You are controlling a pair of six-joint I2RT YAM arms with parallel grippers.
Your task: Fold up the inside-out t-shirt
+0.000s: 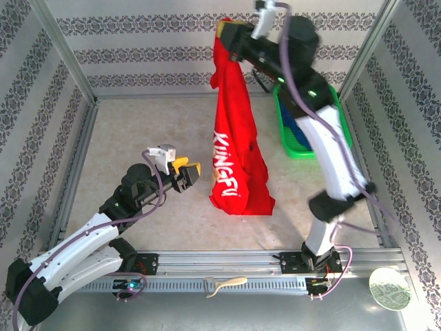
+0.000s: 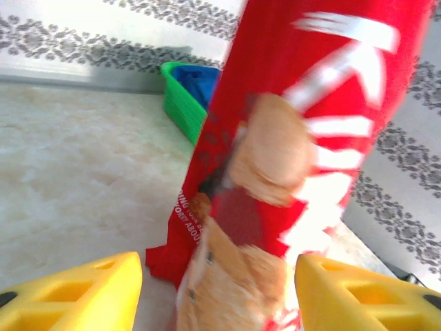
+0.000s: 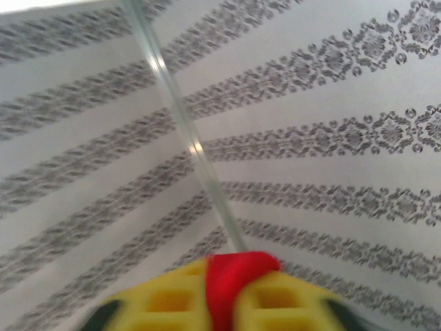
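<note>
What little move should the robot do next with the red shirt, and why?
Probably the left gripper should ease forward and close on the lower part of the bright red cloth t-shirt. Its yellow fingers stand open just left of the shirt, which hangs from the right gripper pinching its top, with the bottom hanging loose over the beige table.

Red t-shirt (image 1: 238, 152), white lettering (image 1: 226, 162); green basket (image 1: 293, 143); grey floral-striped white walls (image 1: 151, 55)

White capitals "KINGFU" run top to bottom down the hanging red t-shirt (image 1: 238, 138), letters turned sideways, top camera. Left wrist camera: large white letters, too blurred to read. Small white print toward 7 o'clock, fragment "ABOU" legible.
</note>
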